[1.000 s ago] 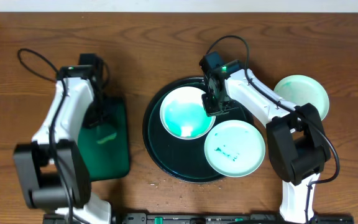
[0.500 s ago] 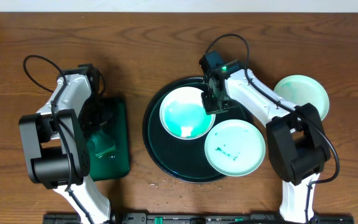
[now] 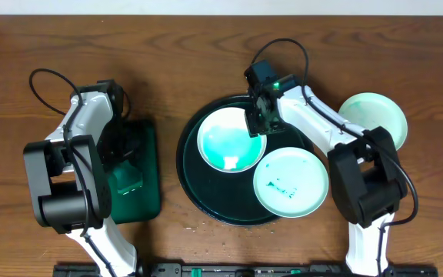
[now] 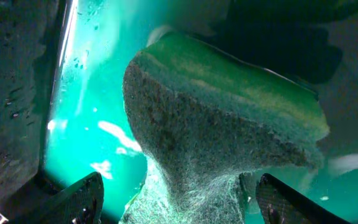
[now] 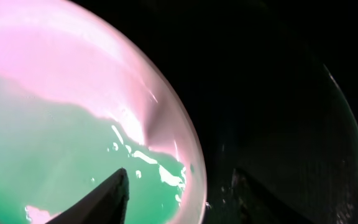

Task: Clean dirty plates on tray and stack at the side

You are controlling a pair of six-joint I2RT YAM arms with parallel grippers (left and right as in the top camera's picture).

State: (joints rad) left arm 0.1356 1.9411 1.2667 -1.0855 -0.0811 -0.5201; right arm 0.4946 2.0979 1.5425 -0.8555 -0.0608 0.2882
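Your left arm (image 3: 83, 127) bends forward and down over the small rectangular tray (image 3: 143, 201) at the left of the bench (image 3: 206, 46). Its left claw (image 4: 178, 199) stands wide, with both fingers clear of the green sponge (image 4: 216, 118) that sits between them on the wet, green-glinting tray floor. Your right arm (image 3: 314, 119) stretches in over the round tray (image 3: 206, 196). The right claw (image 5: 179, 190) points down, partly spread, and straddles the upper-right rim of the white plate (image 3: 225, 140) without pinching it. That plate lies inside the round tray and holds a pool of green liquid. A mint plate (image 3: 291, 183) with green smears lies at the tray's lower right, overhanging its rim. A second mint plate (image 3: 375, 115) lies on the bench to the right, its left edge hidden by the arm. Both wrist views cut the fingers off at the lower edge, so only their tips show.
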